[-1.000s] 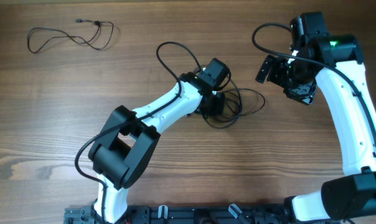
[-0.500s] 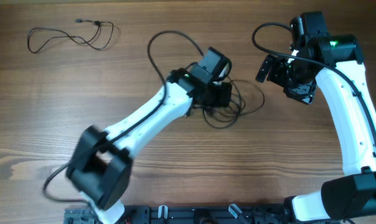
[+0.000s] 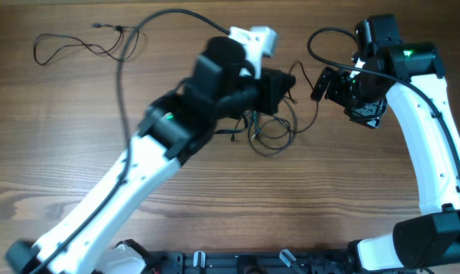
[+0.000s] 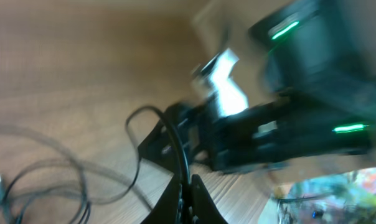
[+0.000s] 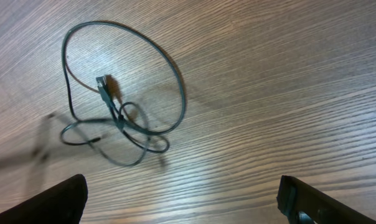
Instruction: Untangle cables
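Wooden desk carries a job I judge partly done: one cable lies apart at 10 o'clock, while the knot just past centre toward 1 o'clock is yet to be parted. At its 12 o'clock the left gripper looks pinched shut on a strand, though that view is blurred. At 2 o'clock the right gripper gapes wide, empty. All the cables are thin, black and limp, in overlapping loops; one small plug shows.

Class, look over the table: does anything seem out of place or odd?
Yes. The tangled cables in the middle are a knot of overlapping loops, while a separate cable lies apart, far off to the left. Nothing looks damaged or spilled.
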Controlling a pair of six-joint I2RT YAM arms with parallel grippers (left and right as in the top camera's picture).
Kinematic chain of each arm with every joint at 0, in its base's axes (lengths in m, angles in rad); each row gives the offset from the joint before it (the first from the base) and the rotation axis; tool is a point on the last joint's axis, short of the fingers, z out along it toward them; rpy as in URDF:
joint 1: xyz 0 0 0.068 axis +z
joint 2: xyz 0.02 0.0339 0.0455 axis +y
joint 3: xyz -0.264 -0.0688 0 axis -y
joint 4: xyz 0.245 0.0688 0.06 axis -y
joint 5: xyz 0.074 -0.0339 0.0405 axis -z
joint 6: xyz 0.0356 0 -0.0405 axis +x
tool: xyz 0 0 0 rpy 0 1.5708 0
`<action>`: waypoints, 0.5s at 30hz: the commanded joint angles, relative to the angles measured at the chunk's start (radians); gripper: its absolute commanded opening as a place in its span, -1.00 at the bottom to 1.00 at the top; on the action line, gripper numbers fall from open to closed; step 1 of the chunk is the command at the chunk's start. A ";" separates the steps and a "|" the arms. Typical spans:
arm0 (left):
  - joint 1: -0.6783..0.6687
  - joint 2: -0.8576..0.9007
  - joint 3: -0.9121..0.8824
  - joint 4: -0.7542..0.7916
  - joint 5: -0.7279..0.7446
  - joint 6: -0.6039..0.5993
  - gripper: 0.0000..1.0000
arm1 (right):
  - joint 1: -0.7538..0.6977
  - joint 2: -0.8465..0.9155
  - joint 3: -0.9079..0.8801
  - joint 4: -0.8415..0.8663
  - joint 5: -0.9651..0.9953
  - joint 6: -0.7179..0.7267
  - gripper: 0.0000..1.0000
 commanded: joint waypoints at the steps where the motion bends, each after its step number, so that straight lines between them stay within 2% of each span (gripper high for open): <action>1: 0.068 -0.139 0.018 0.083 0.024 -0.043 -0.92 | -0.003 0.009 -0.005 0.010 -0.017 -0.007 1.00; 5: 0.126 -0.231 0.018 0.220 0.024 -0.126 -0.92 | -0.001 0.009 -0.006 0.008 -0.026 -0.016 1.00; 9: 0.161 -0.279 0.018 0.280 0.019 -0.129 -0.92 | 0.030 0.009 -0.006 0.029 -0.351 -0.367 0.99; 10: 0.162 -0.277 0.018 0.286 0.014 -0.157 -0.92 | 0.043 0.009 -0.006 0.035 -0.404 -0.418 0.99; 15: 0.162 -0.266 0.018 0.443 -0.006 -0.306 -0.92 | 0.137 0.009 -0.006 0.113 -0.408 -0.380 1.00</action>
